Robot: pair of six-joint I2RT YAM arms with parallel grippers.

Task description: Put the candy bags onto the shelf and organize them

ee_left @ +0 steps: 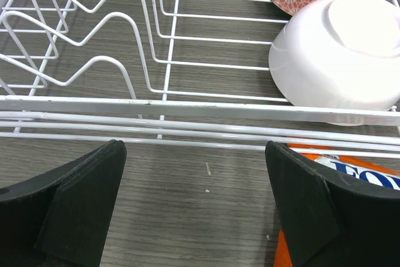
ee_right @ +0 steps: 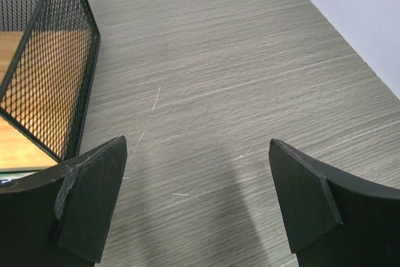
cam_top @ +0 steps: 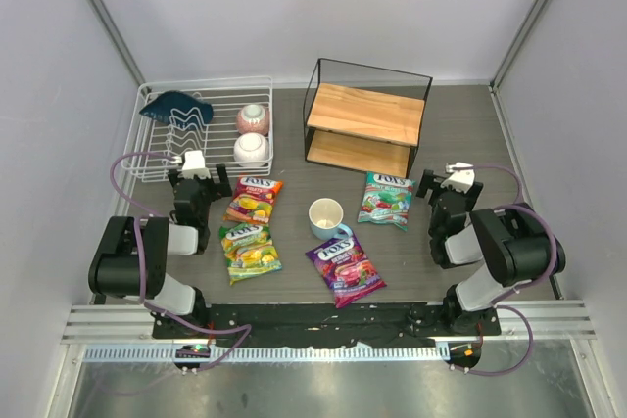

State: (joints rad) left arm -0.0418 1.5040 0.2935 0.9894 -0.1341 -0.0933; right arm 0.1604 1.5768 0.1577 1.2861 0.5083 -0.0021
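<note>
Four in all, flat on the table (cam_top: 294, 159): orange-red bag (cam_top: 253, 199) and yellow-green bag (cam_top: 249, 250) by the left arm, purple bag (cam_top: 345, 268) near the middle, teal-green bag (cam_top: 385, 199) just before the shelf (cam_top: 364, 124). Both arms folded low, elbows back. Left gripper (cam_top: 192, 163) spread wide, grasping nothing, at the near rail of the white dish rack (cam_top: 162, 149). Right gripper (cam_top: 453, 178) equally agape and unladen beside the shelf's mesh end. From the left wrist, only a corner of the orange-red bag, cut off behind one finger (ee_left: 312, 211).
</note>
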